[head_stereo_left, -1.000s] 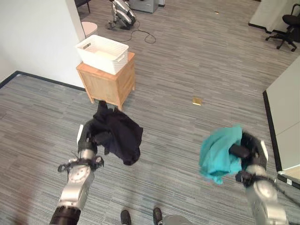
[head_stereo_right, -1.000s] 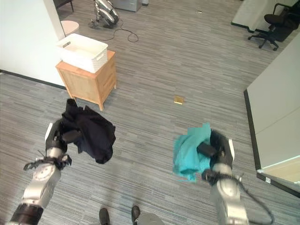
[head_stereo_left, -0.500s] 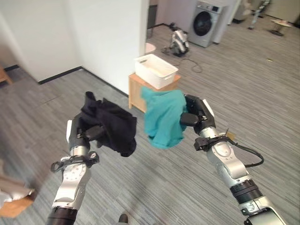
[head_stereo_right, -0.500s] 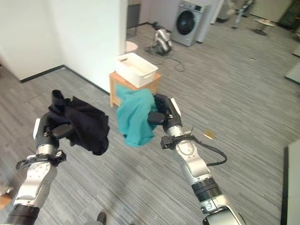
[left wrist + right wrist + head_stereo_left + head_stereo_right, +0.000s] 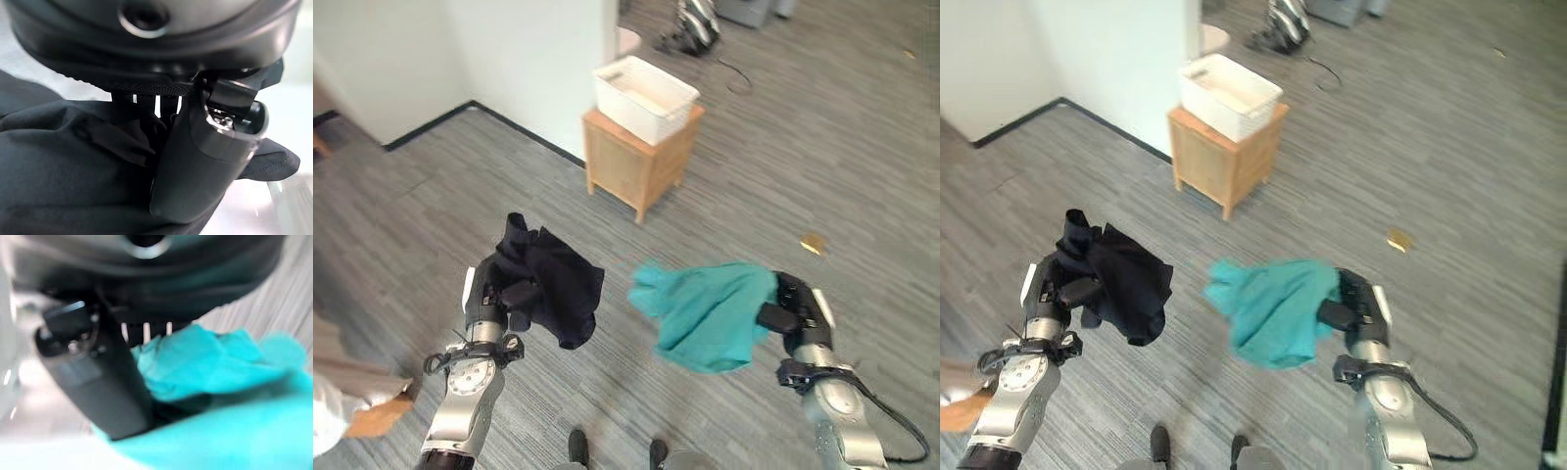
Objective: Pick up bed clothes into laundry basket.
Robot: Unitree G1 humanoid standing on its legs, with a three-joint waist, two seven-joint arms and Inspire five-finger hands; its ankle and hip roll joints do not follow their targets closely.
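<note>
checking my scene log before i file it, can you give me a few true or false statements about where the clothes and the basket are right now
1. The left hand grips a black garment. True.
2. The right hand is holding nothing. False: it is shut on a teal garment.
3. The white laundry basket sits on a small wooden cabinet. True.
4. The teal garment already lies in the basket. False: it hangs from the right hand above the floor, well short of the basket.
5. The basket stands on the floor. False: it is on top of the cabinet.
</note>
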